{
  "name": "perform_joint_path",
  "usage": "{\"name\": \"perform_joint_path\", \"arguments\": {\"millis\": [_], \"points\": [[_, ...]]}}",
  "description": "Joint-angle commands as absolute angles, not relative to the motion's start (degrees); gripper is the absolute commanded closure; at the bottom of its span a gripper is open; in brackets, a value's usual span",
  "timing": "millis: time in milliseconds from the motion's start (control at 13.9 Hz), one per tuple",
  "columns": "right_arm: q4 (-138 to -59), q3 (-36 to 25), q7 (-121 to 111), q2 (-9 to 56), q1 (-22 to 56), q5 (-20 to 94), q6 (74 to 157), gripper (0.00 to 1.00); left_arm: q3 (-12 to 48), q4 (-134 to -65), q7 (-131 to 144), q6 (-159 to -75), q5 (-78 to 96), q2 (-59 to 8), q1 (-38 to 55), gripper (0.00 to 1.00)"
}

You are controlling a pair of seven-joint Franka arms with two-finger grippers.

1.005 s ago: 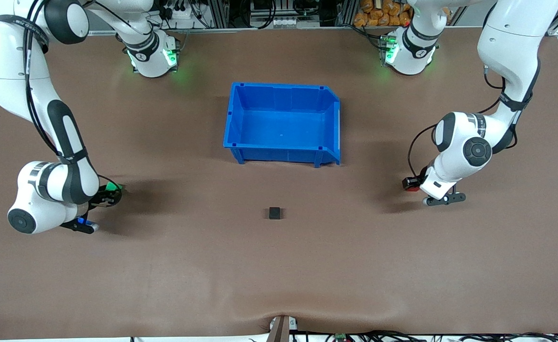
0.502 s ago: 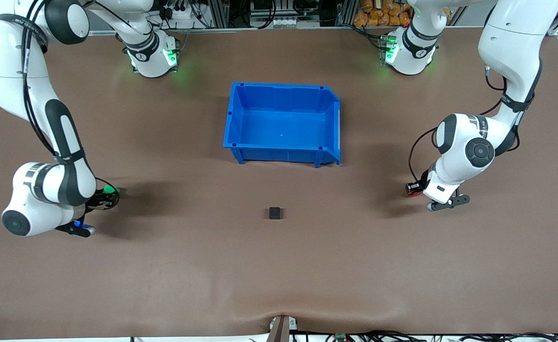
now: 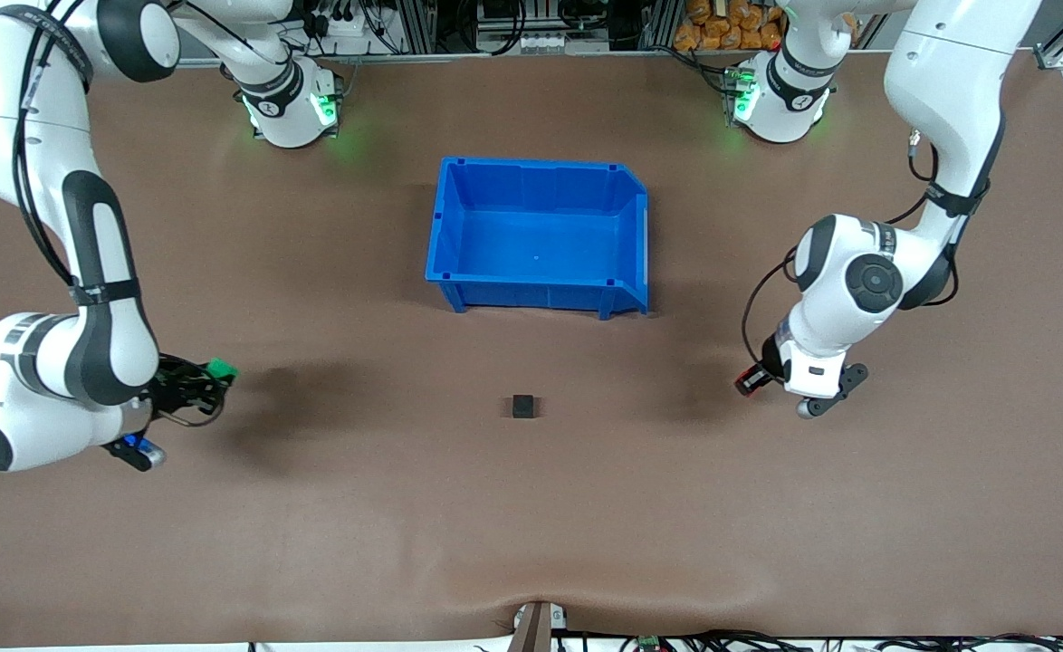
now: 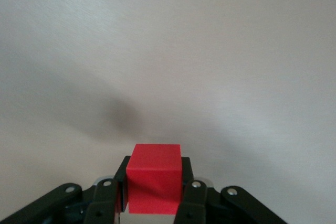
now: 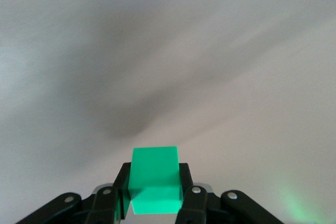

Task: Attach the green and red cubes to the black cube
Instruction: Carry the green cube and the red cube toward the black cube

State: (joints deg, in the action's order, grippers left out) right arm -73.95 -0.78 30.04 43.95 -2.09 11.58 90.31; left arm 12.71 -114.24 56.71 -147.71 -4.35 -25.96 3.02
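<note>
My left gripper (image 3: 749,380) has its fingers (image 4: 192,199) clamped on the small bright red solid cube (image 4: 153,179), holding it above the brown table mat (image 3: 531,507) at the left arm's end. My right gripper (image 3: 215,371) squeezes the small bright green solid cube (image 5: 155,180) between its fingers (image 5: 190,201) in the same way, over the mat at the right arm's end. The small matte black cube (image 3: 522,407) sits alone on the mat between my two hands, well apart from both. The blue open-topped plastic bin (image 3: 452,226) stands farther from the front camera than the black cube, and I see nothing inside it, only its bare blue floor.
</note>
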Motion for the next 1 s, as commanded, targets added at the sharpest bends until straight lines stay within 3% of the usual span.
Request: {"name": "perform_joint_path", "arguments": {"millis": [0,502,933], "points": [[-72.0,-0.8,43.3,44.1,1.2,16.4,89.5,1.0,12.4,-108.2,70.0,-147.2,-4.9,-30.1,8.1,1.0],[-71.8,-0.9,67.5,44.6,9.8,28.3,100.3,1.0,12.2,-85.7,93.6,-137.5,-4.9,-43.7,19.2,1.0],[-72.1,-0.9,82.6,45.8,17.2,33.7,111.0,1.0,12.0,-80.1,102.2,-137.2,-4.3,-49.4,22.7,1.0]]}}
